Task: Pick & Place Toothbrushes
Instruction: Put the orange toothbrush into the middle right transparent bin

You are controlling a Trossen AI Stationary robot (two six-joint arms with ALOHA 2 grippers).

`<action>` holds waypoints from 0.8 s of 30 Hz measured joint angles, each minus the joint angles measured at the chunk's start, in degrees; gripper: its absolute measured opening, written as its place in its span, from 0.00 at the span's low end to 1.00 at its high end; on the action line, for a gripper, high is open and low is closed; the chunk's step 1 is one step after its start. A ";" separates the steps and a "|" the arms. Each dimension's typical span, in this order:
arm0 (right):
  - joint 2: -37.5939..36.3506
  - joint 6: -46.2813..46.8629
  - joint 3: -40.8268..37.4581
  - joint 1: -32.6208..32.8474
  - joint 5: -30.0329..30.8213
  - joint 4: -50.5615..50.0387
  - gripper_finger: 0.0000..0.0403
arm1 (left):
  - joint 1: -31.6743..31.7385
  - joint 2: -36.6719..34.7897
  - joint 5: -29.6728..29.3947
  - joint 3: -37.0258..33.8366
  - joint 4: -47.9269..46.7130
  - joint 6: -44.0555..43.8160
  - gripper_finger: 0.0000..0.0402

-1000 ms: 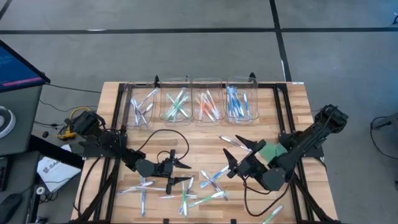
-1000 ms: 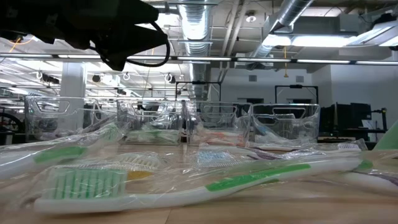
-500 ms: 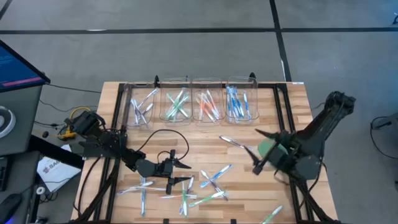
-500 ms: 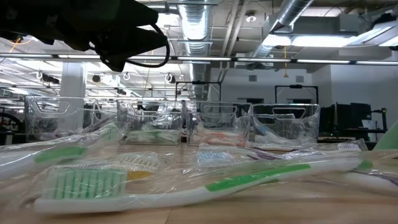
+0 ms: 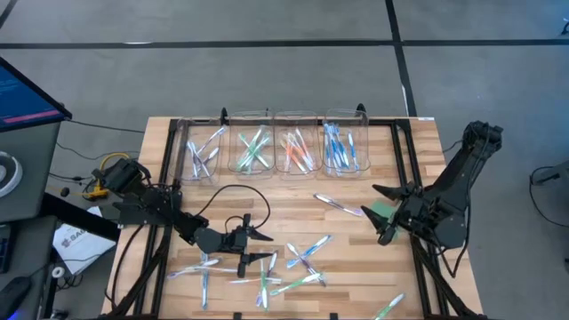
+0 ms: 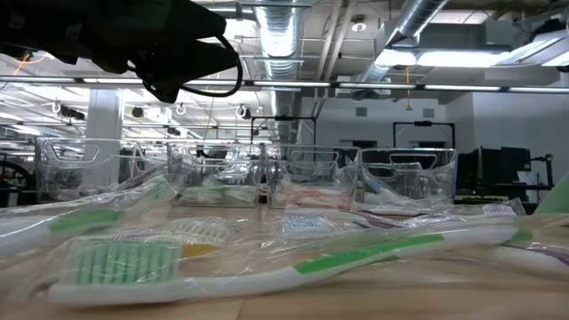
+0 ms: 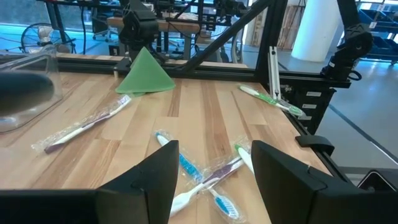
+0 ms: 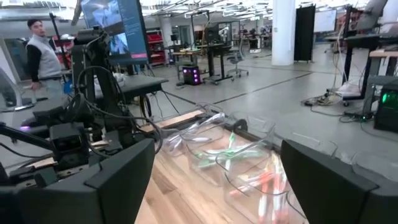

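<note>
Loose toothbrushes in clear wrappers (image 5: 267,271) lie flat on the wooden table near its front edge. A purple one (image 5: 339,206) lies mid-table and a green one (image 5: 388,307) at the front right. Close up in the low view lies a green-accented one (image 6: 267,267). My left gripper (image 5: 264,247) hovers open over the far side of the pile. The left wrist view shows a blue toothbrush crossed with a purple one beyond its open gripper (image 7: 214,155). My right gripper (image 5: 380,213) is open and empty near the table's right side, above a green cone-shaped piece (image 5: 382,212). In its own view the right gripper (image 8: 217,149) faces the bins.
Several clear bins (image 5: 252,148) stand in a row along the far edge, holding sorted toothbrushes: purple, green, orange, blue (image 5: 343,147). The green piece (image 7: 144,71) shows in the left wrist view. A black frame rail (image 5: 404,178) runs along the right side. A person (image 8: 40,37) stands beyond the table.
My right arm has drawn back from the pile near the table's middle toward the right edge, turning as it went, its gripper open and empty throughout. The toothbrushes have kept their places.
</note>
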 joint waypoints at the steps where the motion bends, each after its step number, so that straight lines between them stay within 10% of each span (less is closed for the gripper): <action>1: 0.01 0.38 -0.15 -0.02 0.00 -0.01 0.85 | 0.16 0.00 0.00 0.00 0.01 0.00 0.48; 24: 0.73 -0.26 -0.17 -0.19 -0.02 -0.77 0.85 | 0.71 0.00 -0.02 0.00 0.02 -1.46 0.48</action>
